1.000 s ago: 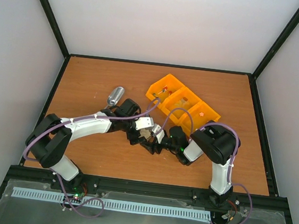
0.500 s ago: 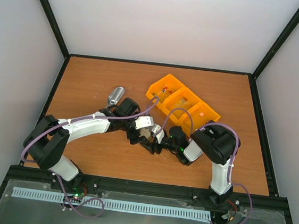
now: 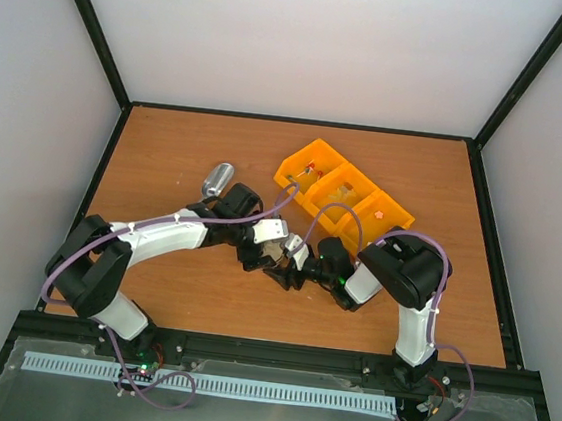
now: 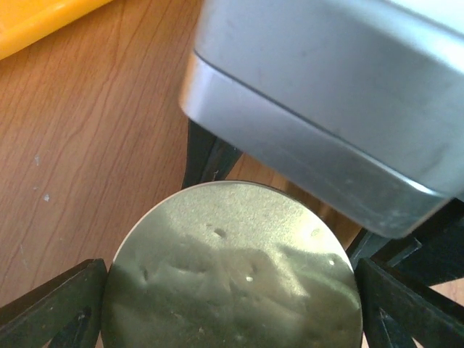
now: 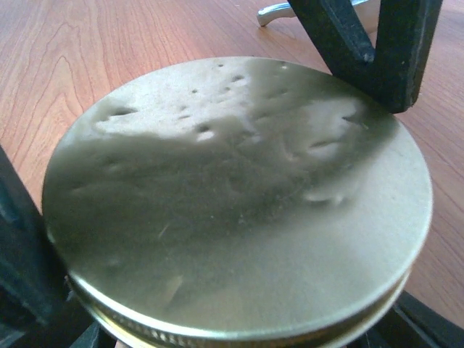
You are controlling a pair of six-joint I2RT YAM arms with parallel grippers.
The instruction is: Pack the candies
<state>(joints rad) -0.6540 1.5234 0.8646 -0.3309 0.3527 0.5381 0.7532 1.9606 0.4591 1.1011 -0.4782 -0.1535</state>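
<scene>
A jar with a dented gold lid stands on the table between my two grippers. The left gripper has its black fingers against the lid's two sides, shut on it. In the right wrist view the lid fills the frame. The right gripper has its fingers low on both sides, beneath the lid's rim, shut on the jar. The jar's body and contents are hidden. A few tiny candies lie in the orange tray.
A metal scoop lies on the table left of the tray, behind the left arm. The right wrist's grey camera housing hangs close above the lid. The tray has three compartments and sits at the back right.
Both arms stay around the jar. The left wrist has shifted very slightly; nothing else has visibly moved.
</scene>
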